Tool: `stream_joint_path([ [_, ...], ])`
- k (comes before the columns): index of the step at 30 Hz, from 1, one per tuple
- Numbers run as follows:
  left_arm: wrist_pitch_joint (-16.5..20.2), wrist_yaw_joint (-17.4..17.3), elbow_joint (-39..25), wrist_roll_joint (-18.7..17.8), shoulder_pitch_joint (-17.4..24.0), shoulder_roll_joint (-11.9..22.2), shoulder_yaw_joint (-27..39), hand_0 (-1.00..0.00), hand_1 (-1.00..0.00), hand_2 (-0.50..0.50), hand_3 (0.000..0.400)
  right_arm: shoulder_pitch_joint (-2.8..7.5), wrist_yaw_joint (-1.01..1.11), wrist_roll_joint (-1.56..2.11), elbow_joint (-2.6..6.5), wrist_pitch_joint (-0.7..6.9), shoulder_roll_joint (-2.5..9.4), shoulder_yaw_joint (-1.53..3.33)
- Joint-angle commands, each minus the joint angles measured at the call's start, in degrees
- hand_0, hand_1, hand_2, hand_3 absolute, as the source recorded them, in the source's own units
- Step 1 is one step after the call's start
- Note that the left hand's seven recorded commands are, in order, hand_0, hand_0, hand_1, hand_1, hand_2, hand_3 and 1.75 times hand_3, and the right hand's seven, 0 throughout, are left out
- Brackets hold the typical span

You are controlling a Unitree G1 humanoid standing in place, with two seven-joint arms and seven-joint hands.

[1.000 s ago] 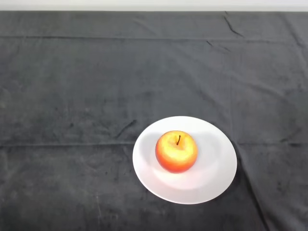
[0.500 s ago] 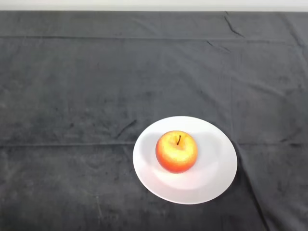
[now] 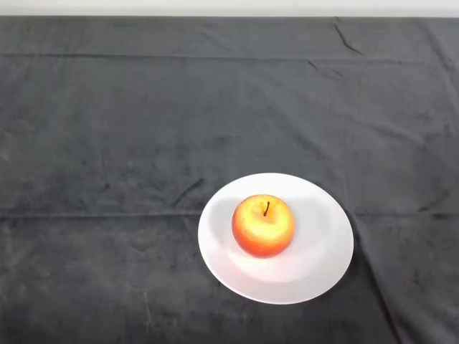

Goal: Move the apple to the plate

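A red and yellow apple (image 3: 263,226) stands upright, stem up, on a white round plate (image 3: 315,265). The apple sits a little left of the plate's middle. The plate lies on the dark cloth in the lower right part of the head view.
The dark grey cloth (image 3: 129,143) covers the whole table and has a few creases. The table's far edge (image 3: 229,14) runs along the top of the view.
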Motion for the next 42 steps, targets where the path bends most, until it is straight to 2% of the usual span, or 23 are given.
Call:
stream_joint_path([
  [1,-1.3,-0.4,2.9,0.4,-2.9,2.9,0.9,0.00,0.00,0.00,0.000,-2.79,0.51,1.24,0.46,-0.36,-1.88,-0.54],
  [42,-1.3,-0.4,3.1,1.0,-3.0,2.6,1.0,0.00,0.00,0.00,0.000,-2.81,0.53,1.17,0.49,-0.37,-1.88,-0.59],
])
